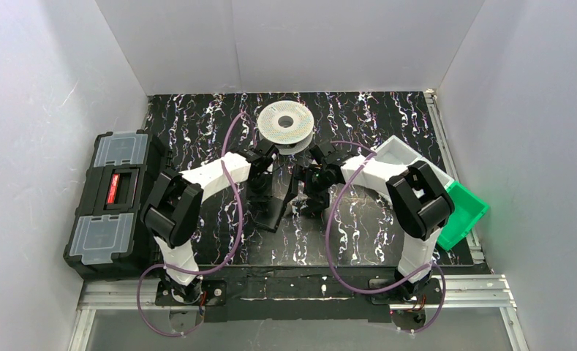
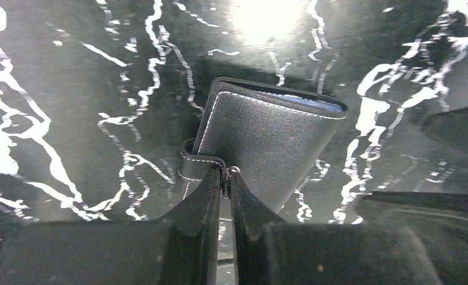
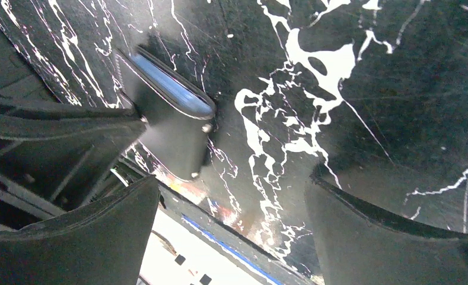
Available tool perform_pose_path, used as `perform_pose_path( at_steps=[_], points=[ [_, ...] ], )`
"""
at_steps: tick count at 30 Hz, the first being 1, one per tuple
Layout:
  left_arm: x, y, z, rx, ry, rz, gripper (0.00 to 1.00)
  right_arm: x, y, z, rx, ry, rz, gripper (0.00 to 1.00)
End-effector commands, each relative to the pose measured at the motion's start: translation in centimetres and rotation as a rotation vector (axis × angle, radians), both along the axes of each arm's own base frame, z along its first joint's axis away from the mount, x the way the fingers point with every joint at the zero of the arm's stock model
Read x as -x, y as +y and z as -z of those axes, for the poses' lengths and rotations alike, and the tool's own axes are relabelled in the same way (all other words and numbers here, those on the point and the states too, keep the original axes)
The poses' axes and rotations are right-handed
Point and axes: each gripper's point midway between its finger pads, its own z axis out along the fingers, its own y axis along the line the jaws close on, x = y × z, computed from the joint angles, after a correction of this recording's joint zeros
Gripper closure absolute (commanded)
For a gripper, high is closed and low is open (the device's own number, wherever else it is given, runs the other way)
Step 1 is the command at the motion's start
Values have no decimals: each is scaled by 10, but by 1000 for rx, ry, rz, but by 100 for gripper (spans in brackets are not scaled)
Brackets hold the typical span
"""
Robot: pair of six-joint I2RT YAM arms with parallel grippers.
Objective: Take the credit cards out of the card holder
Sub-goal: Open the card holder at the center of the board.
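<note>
The card holder (image 1: 272, 210), a small black stitched case, is held up off the marbled table at the centre. My left gripper (image 2: 226, 178) is shut on the end of the case's side tab; the case (image 2: 267, 142) is closed, with only a bluish-grey strip showing along its far edge. My right gripper (image 3: 231, 208) is open and empty, its jaws wide apart, just to the right of the case (image 3: 175, 127). In the top view it (image 1: 308, 199) sits a short way from the left gripper (image 1: 263, 191). No credit cards show; they are hidden.
A big black toolbox (image 1: 113, 201) stands at the table's left edge. A white filament spool (image 1: 285, 123) lies at the back centre. A white bin (image 1: 409, 155) and a green bin (image 1: 462, 213) sit at the right edge.
</note>
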Motion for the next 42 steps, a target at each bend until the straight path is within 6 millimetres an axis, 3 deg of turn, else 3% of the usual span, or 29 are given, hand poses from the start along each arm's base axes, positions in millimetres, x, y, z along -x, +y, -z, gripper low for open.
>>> perform_pose_path(
  at_steps=[1, 8, 16, 26, 34, 42],
  points=[
    [12, -35, -20, 214, 64, -78, 100, -11, 21, -15, -58, -32, -18, 2],
    [9, -33, -67, 323, 15, -136, 100, -9, 12, -14, -15, -54, -13, 2],
    [10, -42, -104, 414, -1, -131, 100, -9, -11, -24, 76, -125, 24, 2],
    [10, -43, -107, 410, 24, -203, 100, -15, -33, -43, 89, -173, 71, 2],
    [12, -29, -106, 342, 3, -239, 100, -9, -29, -41, 69, -151, 58, 2],
    [9, -38, -121, 390, -7, -226, 100, -8, -17, -59, 35, -193, 24, 2]
  ],
)
